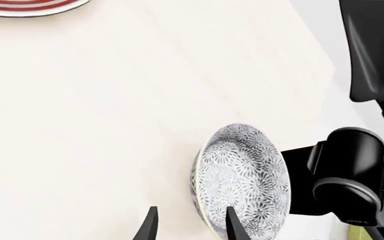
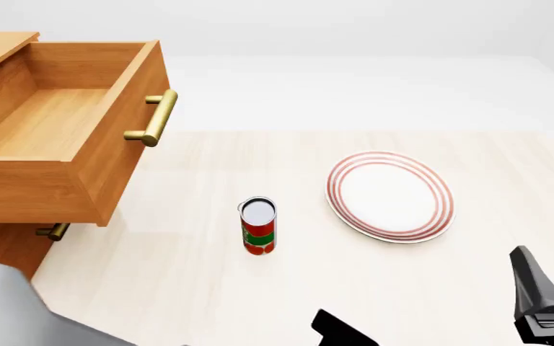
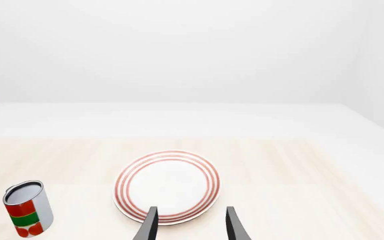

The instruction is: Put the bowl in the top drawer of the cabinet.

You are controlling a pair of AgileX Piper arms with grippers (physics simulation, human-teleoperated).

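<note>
The bowl point(image 1: 242, 180), white with dense grey-blue floral marks, shows only in the left wrist view, standing on the pale table. My left gripper point(image 1: 190, 227) is open right at it; one finger lies over the bowl's inside and the other outside its rim. The bowl is out of the front view, below its lower edge. The cabinet point(image 2: 3, 249) stands at the far left with its top drawer point(image 2: 55, 122) pulled out and nothing in it, its brass handle point(image 2: 156, 119) facing right. My right gripper point(image 3: 188, 227) is open and holds nothing, short of the plate.
A red-ringed white plate point(image 2: 389, 194) lies right of centre. A red and green can point(image 2: 257, 225) stands upright between the plate and the cabinet. The lower drawer's handle point(image 2: 55, 231) peeks out under the open drawer. The right arm's black body point(image 1: 352, 170) is close beside the bowl.
</note>
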